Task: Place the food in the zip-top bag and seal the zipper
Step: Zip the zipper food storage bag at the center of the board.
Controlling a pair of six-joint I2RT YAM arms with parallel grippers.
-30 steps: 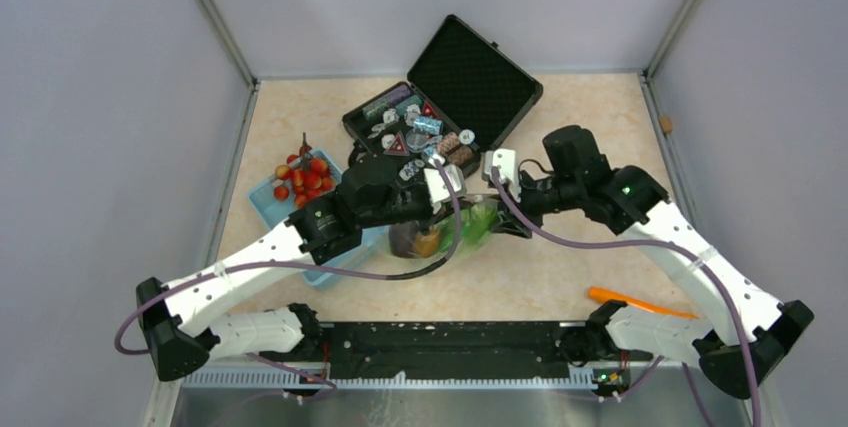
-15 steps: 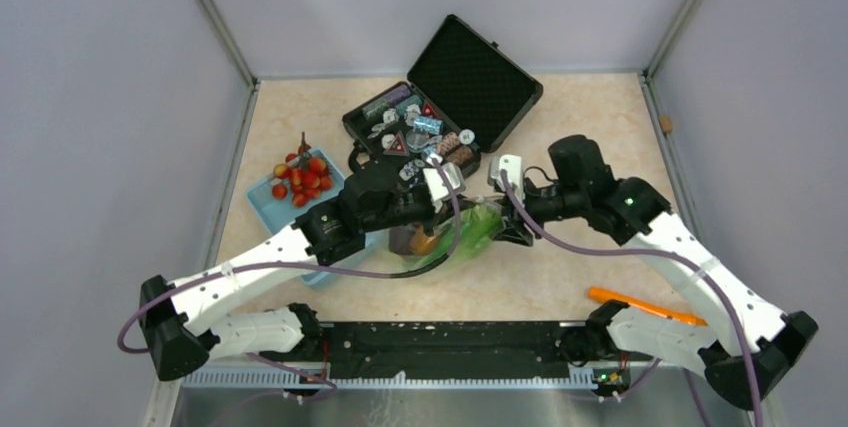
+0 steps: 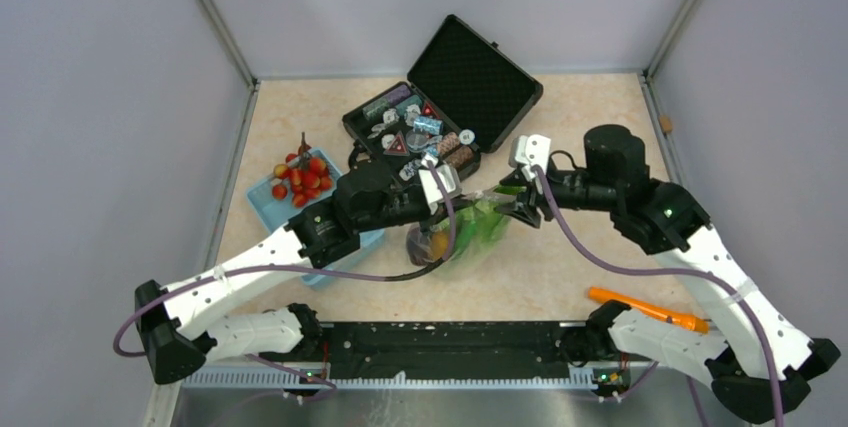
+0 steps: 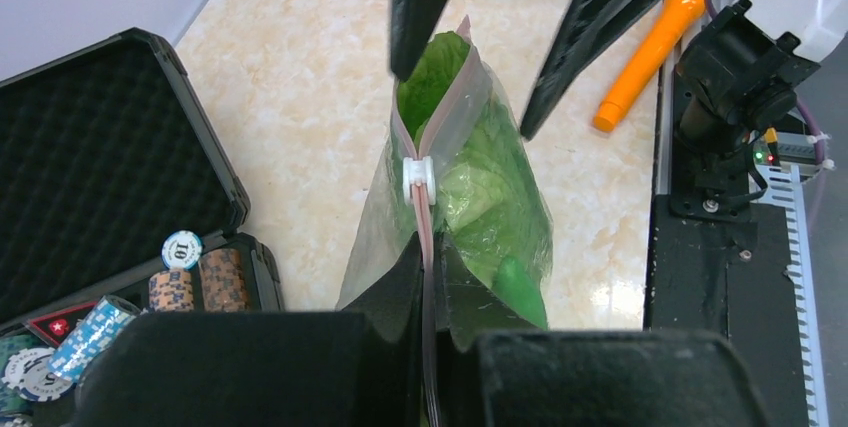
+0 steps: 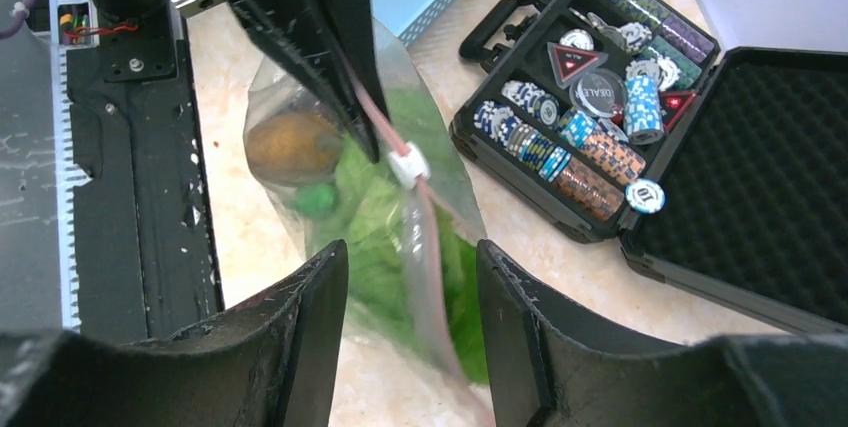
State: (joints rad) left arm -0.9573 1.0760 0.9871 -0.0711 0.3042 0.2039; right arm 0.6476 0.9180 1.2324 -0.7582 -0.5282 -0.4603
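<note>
Now the right gripper (image 3: 522, 205) has risen and turned a little over the zip-top bag (image 3: 470, 232), jaws a little wider than a moment ago. The bag hangs over the table's middle, just near of the black poker-chip case (image 3: 440, 112), stretched between the two grippers.

We read that move as a re-aim, not a finish. The white slider (image 4: 418, 177) sits partway along the pink zipper (image 4: 425, 212). From it back to the left gripper (image 4: 425, 277) the strip runs as one closed line. Beyond it the mouth gapes, with the green leafy ball (image 4: 480, 177) pushing up through the gap. The orange (image 5: 290, 145) lies lower inside. The red cherry tomatoes (image 3: 303, 177) sit in the light blue basket (image 3: 262, 202) at far left, so we judge neither the filling nor the sealing done.

The left fingers (image 5: 335, 67) are pinched tight on the closed end of the zipper, keeping the bag upright. The right fingers (image 5: 300, 317) stand about half open astride the unsealed end, one on each side, gripping nothing.
</note>
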